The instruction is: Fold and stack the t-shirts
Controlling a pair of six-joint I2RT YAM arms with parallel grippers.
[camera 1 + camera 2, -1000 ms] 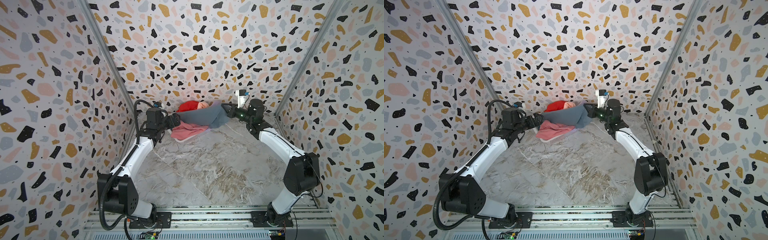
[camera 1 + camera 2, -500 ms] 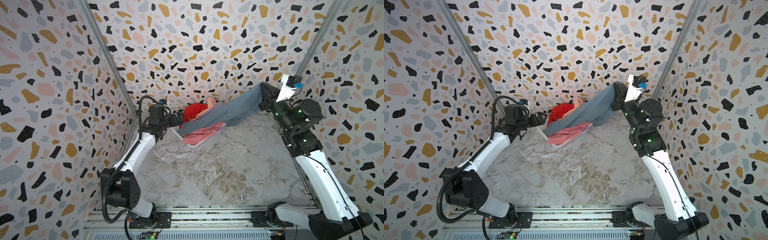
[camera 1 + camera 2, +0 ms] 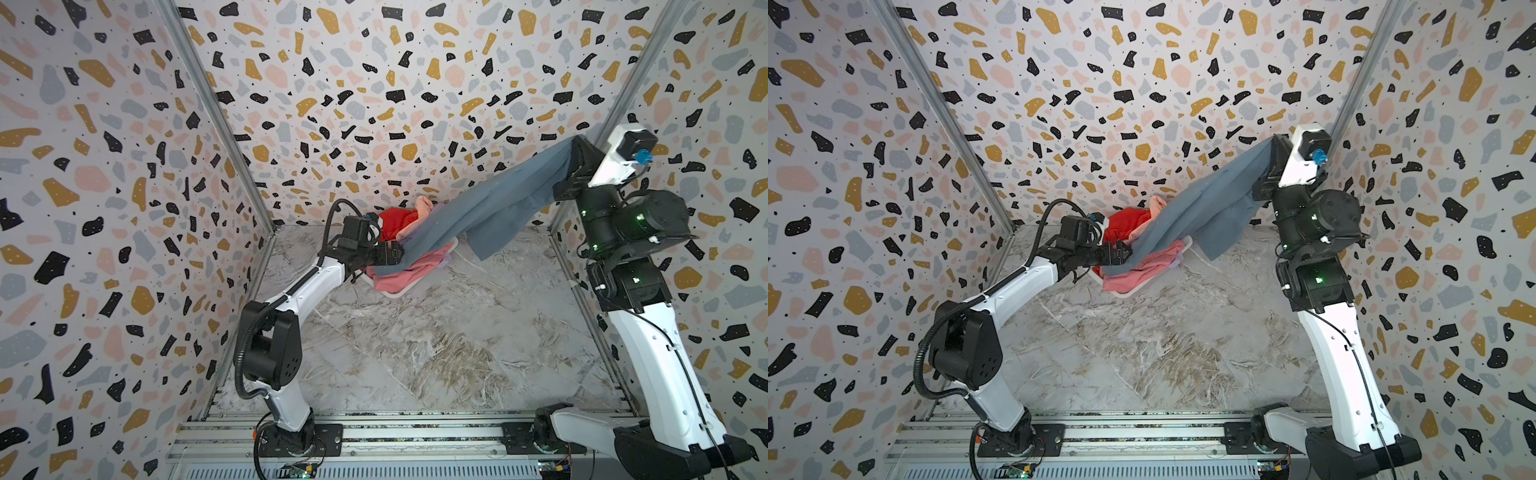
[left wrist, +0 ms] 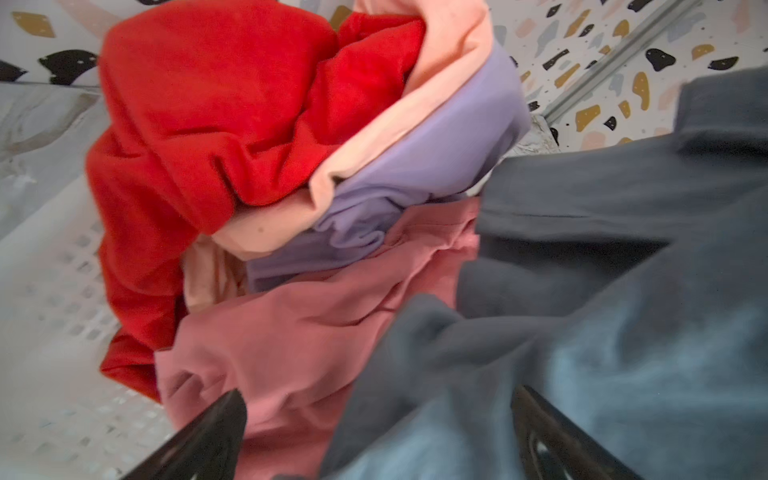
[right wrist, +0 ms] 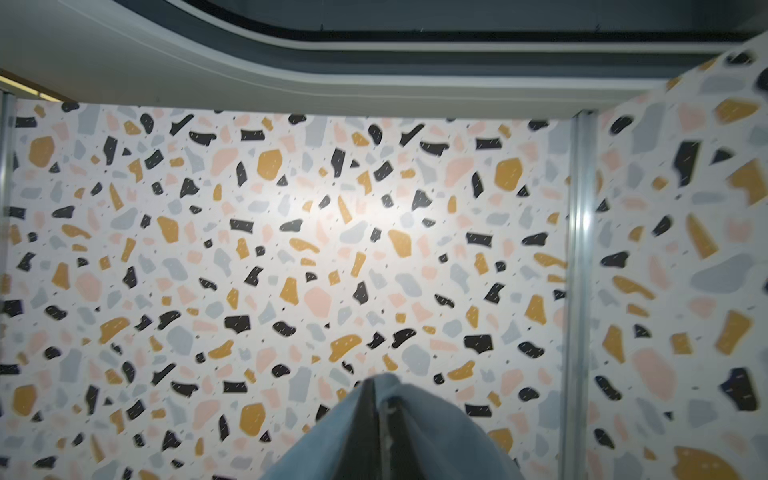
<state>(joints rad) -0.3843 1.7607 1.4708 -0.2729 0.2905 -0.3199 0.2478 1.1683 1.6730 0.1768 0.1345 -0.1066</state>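
The grey shirt [image 3: 490,208] is strung from the basket [image 3: 395,294] up to your right gripper [image 3: 578,149], which pinches it high by the back corner: you look to be drawing it clear. Next your left gripper [image 4: 378,392], spread wide at its low end, should catch an edge. No writing shows.

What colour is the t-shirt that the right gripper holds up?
Slate grey-blue. The t-shirt shows best in a top view, hanging from the right gripper.
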